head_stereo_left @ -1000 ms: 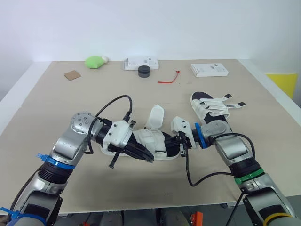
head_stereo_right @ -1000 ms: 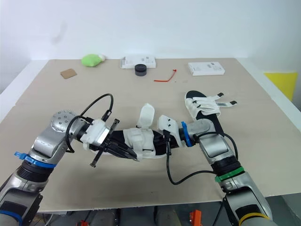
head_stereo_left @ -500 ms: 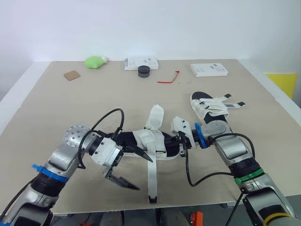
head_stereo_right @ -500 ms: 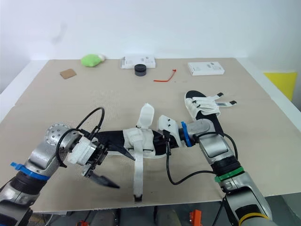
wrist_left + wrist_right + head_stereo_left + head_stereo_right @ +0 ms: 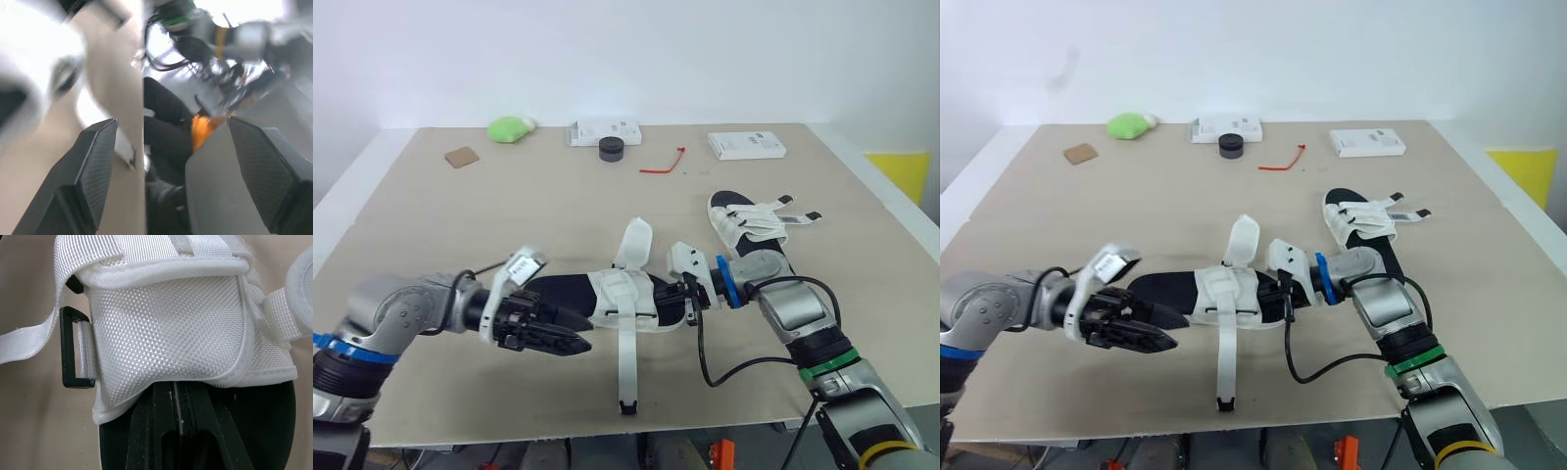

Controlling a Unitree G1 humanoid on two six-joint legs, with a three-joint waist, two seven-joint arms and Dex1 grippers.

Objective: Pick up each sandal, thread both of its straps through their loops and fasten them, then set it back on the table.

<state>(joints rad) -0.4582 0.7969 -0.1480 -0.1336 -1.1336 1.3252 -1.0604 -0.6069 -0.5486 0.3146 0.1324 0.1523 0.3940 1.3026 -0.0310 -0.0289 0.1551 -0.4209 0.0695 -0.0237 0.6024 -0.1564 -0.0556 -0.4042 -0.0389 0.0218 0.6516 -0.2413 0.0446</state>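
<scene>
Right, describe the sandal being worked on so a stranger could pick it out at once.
On the beige table, look near the front edge, at the middle. The sandal there lies crosswise, black sole, white upper. Unlike the other sandal farther back on the right, one long white strap trails from it toward the table's edge.

Bright, even light; left wrist view blurred.

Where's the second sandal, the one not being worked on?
In the left eye view, the second sandal lies on the table's right side, beyond and right of the near sandal, with the white box farther back.
</scene>
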